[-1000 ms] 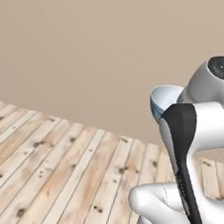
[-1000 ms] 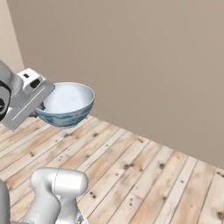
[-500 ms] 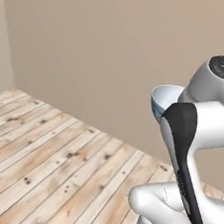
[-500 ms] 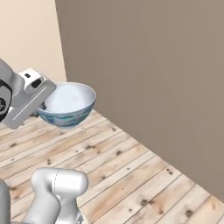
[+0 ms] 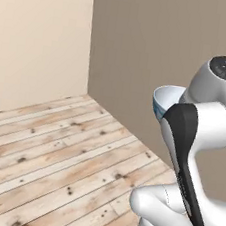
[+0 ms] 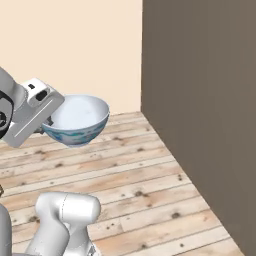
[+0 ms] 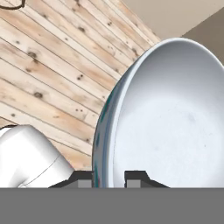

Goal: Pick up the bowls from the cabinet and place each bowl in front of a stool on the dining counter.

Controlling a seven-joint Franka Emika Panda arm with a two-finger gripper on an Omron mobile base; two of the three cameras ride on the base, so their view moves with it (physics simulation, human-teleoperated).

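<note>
One white bowl [image 5: 166, 99] rides level beside the arm in the left base view, above plank floor [image 5: 54, 152]; carrying it well means keeping it level while the base drives. From the right base view, the gripper [image 6: 49, 122] clamps the bowl's near rim, bowl projecting forward. Through the hand view, a fingertip sits either side of that rim.

A floor [image 5: 53, 162] of light wooden planks with dark knots fills the lower part of both base views. A cream wall [image 5: 39, 39] at the left meets a darker grey-brown wall [image 6: 200, 100] at the right in a corner.
</note>
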